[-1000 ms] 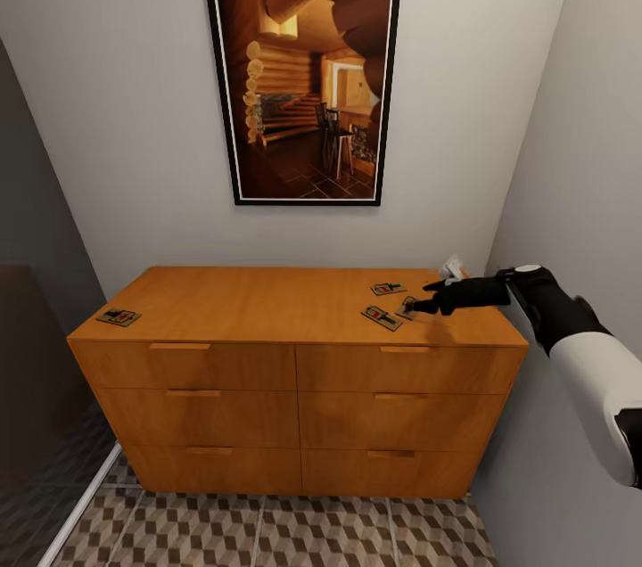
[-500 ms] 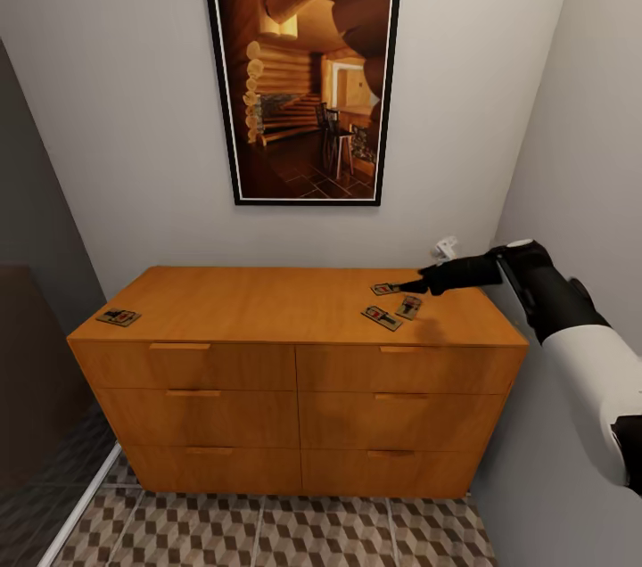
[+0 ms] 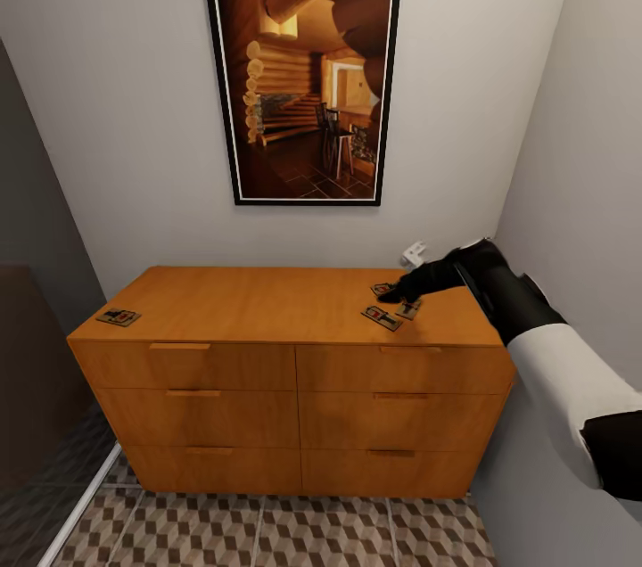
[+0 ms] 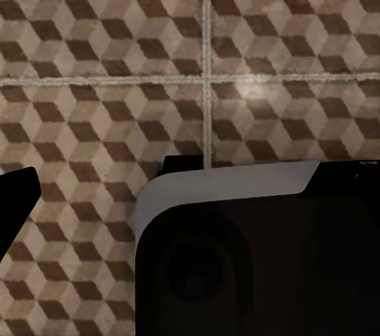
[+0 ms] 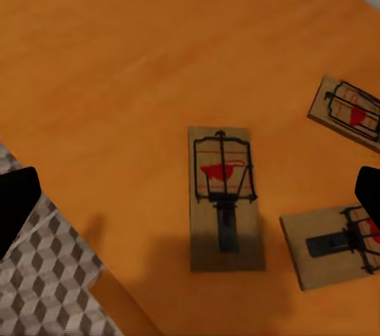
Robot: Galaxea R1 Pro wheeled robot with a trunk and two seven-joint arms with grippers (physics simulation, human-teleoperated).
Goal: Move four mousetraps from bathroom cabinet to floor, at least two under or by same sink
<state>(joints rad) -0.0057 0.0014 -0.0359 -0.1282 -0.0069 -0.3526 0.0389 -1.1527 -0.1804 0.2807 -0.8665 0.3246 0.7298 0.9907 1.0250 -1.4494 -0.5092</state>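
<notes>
Since a second ago the right gripper has swung from the right edge of the cabinet leftward and toward the wall, and it now hangs over the cluster of three mousetraps at the right of the frame in the head view. Its jaws stand open: in the right wrist view the two dark fingertips sit at opposite edges of the picture, wide apart, with nothing between them but the traps below.

The right arm reaches in from the lower right of the head frame, white forearm then black wrist, angled up and left, with the gripper tilted down at the surface.

The right wrist view shows the three traps plainly: one centred, lying flat with its reddish spot and wire bar up; a second at the right edge, just beside it; a third near the upper right, a little apart. A strip of the bathroom floor shows at the lower left past the cabinet's edge. In the head view the gripper partly covers two of these traps.

The fourth mousetrap lies alone at the left end of the surface, well apart from the others.

The left wrist view looks down on the cube-patterned tiles with pale grout lines, with a white and black part of the robot in the lower half; whether the left jaws are open or closed cannot be told.

A tall framed picture hangs on the wall above the cabinet.
</notes>
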